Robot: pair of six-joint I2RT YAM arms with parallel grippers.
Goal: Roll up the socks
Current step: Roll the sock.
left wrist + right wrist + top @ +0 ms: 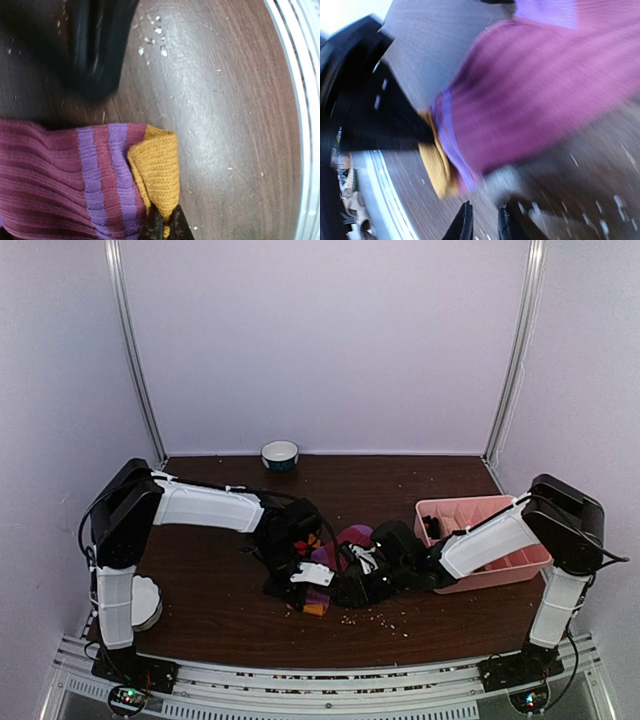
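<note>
Two socks (352,536) overhead | left wrist: striped sock (60,180) only, seemingly pinched

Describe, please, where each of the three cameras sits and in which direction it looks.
Top external: high behind the robot, facing down over the brown wooden table; left arm and right arm show.
Left wrist: on the left arm, looking down past the left claw at the purple-magenta striped fabric sock.
Right wrist: low, blurred, facing the same sock past the right claw.
Shared: both wrist views show the sock's orange end.
</note>
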